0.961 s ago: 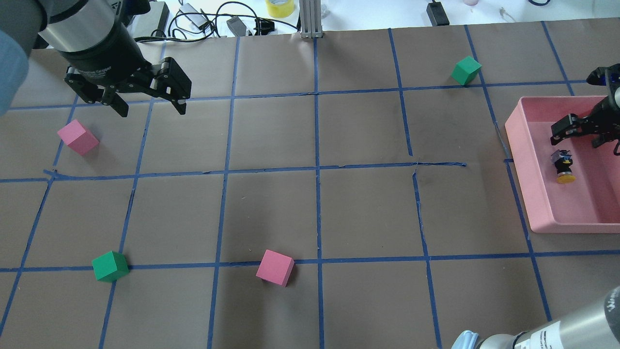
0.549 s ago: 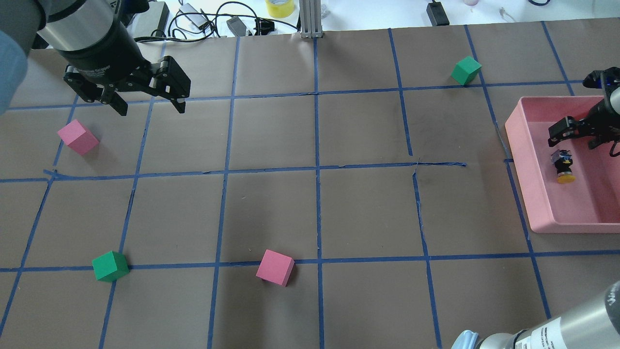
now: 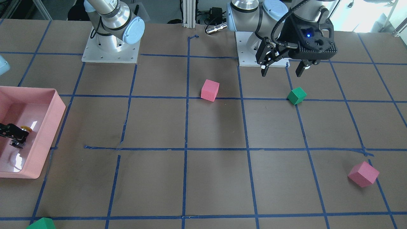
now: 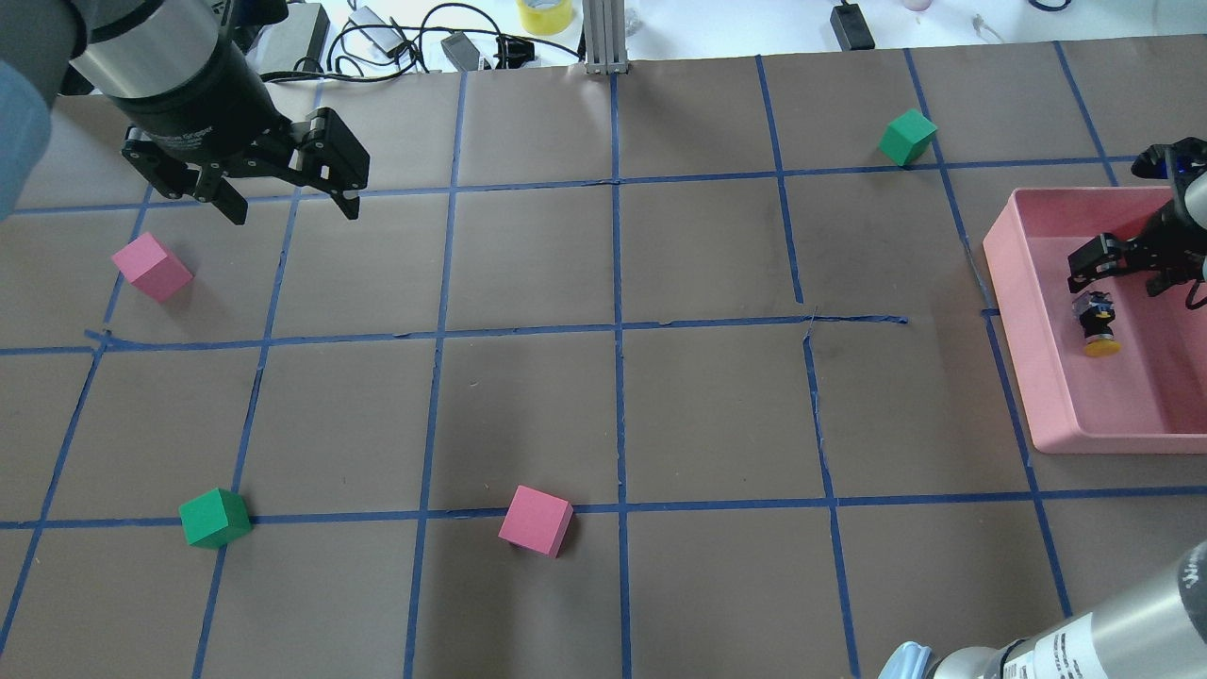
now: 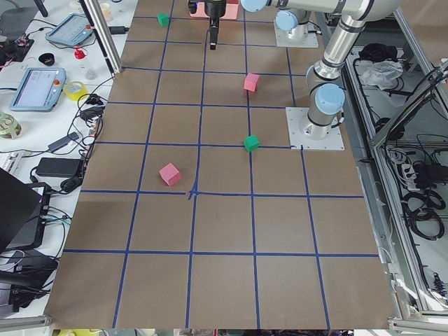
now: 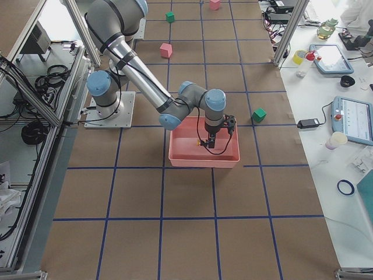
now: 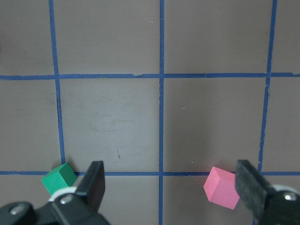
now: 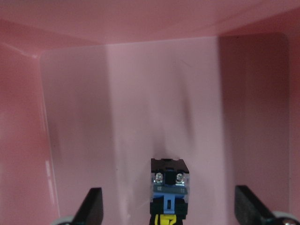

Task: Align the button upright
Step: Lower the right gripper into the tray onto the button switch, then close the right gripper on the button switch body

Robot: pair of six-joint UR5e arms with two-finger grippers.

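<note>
The button (image 4: pixel 1097 323) lies on its side inside the pink tray (image 4: pixel 1023 339), with its yellow cap pointing toward the robot's side and its dark block body away. It also shows in the right wrist view (image 8: pixel 169 192) and, partly hidden, in the front view (image 3: pixel 24 128). My right gripper (image 4: pixel 1134 283) is open inside the tray, just beyond the button's body; in the right wrist view (image 8: pixel 171 208) the button lies between its fingers without touching them. My left gripper (image 4: pixel 293 212) is open and empty, above the table at the far left.
Pink foam cubes (image 4: pixel 151 267) (image 4: pixel 536 521) and green foam cubes (image 4: pixel 215 518) (image 4: pixel 907 137) lie scattered on the brown table with its blue tape grid. The tray walls stand close around my right gripper. Cables and tools lie beyond the far table edge.
My right gripper has sunk slightly into the tray, closer to the button. My left gripper has not moved. The button has not moved.
</note>
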